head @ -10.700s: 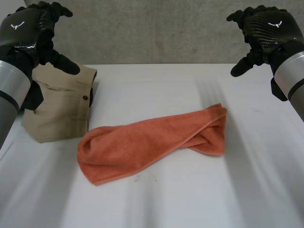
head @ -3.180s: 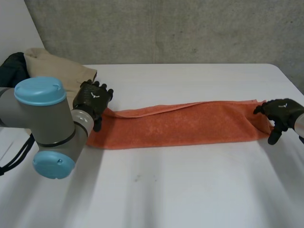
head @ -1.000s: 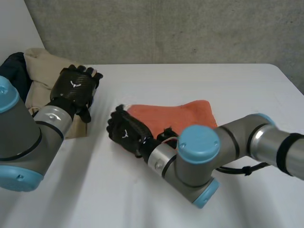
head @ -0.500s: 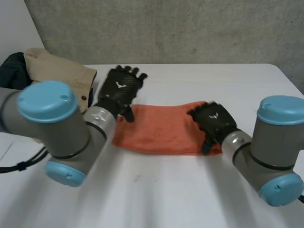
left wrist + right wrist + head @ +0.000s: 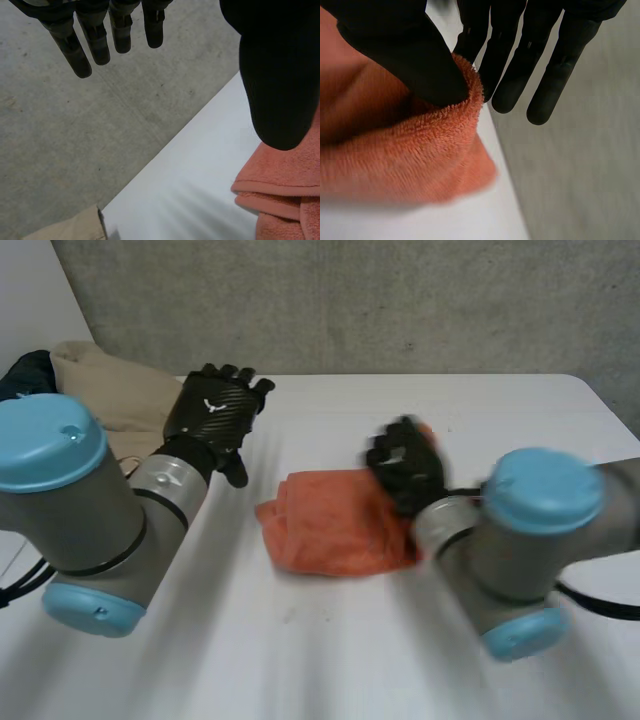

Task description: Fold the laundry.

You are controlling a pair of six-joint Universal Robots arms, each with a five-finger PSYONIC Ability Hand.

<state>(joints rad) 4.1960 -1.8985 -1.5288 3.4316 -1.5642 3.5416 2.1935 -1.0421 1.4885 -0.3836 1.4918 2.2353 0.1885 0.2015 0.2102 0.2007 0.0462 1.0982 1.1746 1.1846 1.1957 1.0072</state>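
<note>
The orange terry towel (image 5: pixel 325 530) is lying near the middle of the white table (image 5: pixel 330 660). It is now bunched into a shorter, thicker bundle than half a second ago, when it was spread flatter and wider. The right hand (image 5: pixel 405 468) is pinching the towel's right edge between its thumb and straight fingers (image 5: pixel 512 75), and has been carrying that edge leftward over the rest of the cloth. The left hand (image 5: pixel 213 412) has been lifting away from the towel's left end. It is hovering open, fingers (image 5: pixel 95 42) straight and holding nothing, between the towel and the beige folded garment (image 5: pixel 105 395). This looks like another fold being laid across the towel. The left edge is looking rumpled, so the layers are probably still needing squaring up.
</note>
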